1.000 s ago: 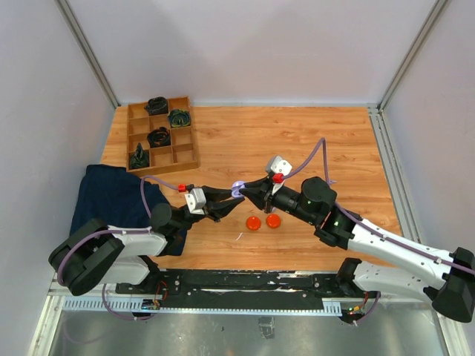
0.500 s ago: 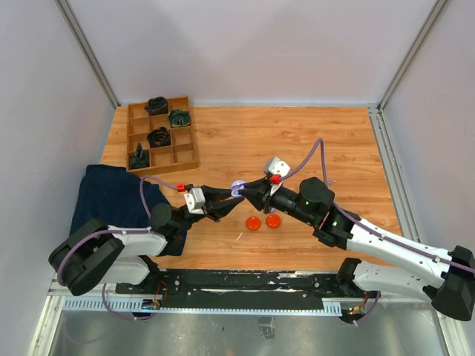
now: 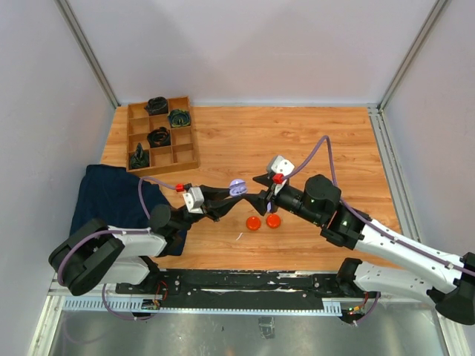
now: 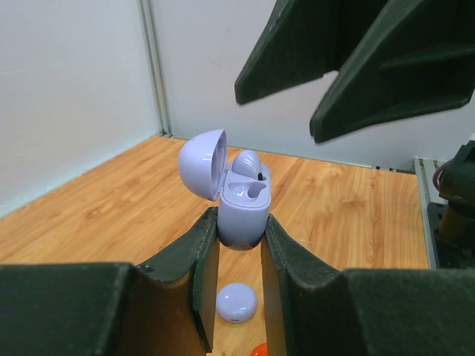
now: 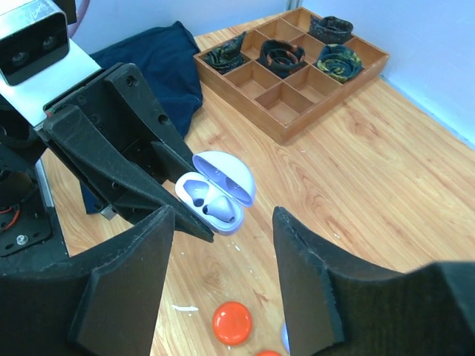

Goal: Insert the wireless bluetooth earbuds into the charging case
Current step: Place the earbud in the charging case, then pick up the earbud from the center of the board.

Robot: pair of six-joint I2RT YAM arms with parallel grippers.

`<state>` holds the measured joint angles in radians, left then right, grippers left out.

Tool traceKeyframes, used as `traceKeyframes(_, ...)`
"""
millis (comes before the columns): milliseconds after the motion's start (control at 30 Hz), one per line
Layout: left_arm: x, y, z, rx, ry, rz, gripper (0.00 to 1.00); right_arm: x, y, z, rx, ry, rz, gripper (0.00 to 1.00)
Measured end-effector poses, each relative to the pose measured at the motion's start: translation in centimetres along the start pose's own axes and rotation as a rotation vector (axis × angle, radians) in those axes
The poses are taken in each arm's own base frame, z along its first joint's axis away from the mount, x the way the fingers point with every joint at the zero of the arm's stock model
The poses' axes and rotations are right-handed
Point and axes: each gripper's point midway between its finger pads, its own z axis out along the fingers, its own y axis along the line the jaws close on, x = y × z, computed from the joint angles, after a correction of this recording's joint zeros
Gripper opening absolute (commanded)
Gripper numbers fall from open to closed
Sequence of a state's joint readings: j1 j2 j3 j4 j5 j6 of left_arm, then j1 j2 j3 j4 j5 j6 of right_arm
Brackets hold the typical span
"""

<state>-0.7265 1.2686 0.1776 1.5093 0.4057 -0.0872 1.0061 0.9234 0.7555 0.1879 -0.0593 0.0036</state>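
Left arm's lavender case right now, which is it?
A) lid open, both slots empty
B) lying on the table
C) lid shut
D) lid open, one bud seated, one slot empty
D: the left wrist view shows the lavender case clamped by the jaws of the left gripper, its lid flipped up and one earbud seated beside an empty slot.

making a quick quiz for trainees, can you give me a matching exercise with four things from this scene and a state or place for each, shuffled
1 lavender case
2 right gripper
3 wooden tray
4 orange-red discs

a lying flat on the table
b open, nothing held
c clamped in the left gripper, lid open
d holds black coiled bundles

Pairs: 1-c, 2-b, 3-d, 4-a
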Motion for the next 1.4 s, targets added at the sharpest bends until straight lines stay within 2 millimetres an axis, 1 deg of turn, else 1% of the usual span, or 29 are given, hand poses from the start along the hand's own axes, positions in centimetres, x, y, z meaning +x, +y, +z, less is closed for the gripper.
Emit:
traceKeyframes(100, 0.2, 0.1, -0.2, -0.014, 0.006, -0.006, 0.0, -0.9, -0.5, -0.6, 0.022, 0.014, -0.021, 0.62)
traceKeyframes(233, 0.2, 0.4, -0.6, -0.037, 0.011, -0.009, 0.0, -1.5, -1.4, -1.5, 0.058, 0.062, -0.045, 0.68)
traceKeyframes(333, 0.3, 0.5, -1.0, -0.056, 0.018, -0.012, 0.0, -1.3, -2.8, -2.1, 0.107, 0.128, -0.056, 0.71)
traceKeyframes(400, 0.5, 0.6, -1.3, -0.064, 0.024, -0.012, 0.0, -0.8, -4.0, -2.6, 0.146, 0.18, -0.055, 0.74)
traceKeyframes(533, 0.6, 0.6, -1.7, -0.077, 0.032, -0.014, 0.0, 1.6, -7.9, -3.7, 0.261, 0.317, -0.022, 0.76)
traceKeyframes(600, 0.6, 0.6, -1.8, -0.079, 0.034, -0.012, 0.0, 3.4, -10.0, -4.4, 0.325, 0.392, 0.009, 0.76)
traceKeyframes(733, 0.7, 0.7, -1.8, -0.081, 0.04, -0.014, 0.0, 6.9, -13.2, -6.0, 0.41, 0.515, 0.098, 0.77)
traceKeyframes(833, 0.8, 0.7, -1.9, -0.082, 0.044, -0.016, 0.0, 9.0, -15.7, -7.1, 0.477, 0.568, 0.185, 0.78)
traceKeyframes(967, 0.7, 0.7, -1.9, -0.082, 0.042, -0.015, 0.0, 11.4, -18.7, -8.9, 0.57, 0.608, 0.302, 0.78)
traceKeyframes(1067, 0.7, 0.7, -1.9, -0.082, 0.042, -0.015, 0.0, 13.1, -20.8, -10.2, 0.636, 0.625, 0.395, 0.78)
traceKeyframes(1167, 0.7, 0.6, -1.9, -0.082, 0.043, -0.015, 0.0, 15.2, -23.0, -10.9, 0.685, 0.631, 0.501, 0.78)
traceKeyframes(1400, 0.7, 0.6, -1.9, -0.081, 0.044, -0.016, 0.0, 21.7, -26.6, -11.4, 0.728, 0.706, 0.722, 0.77)
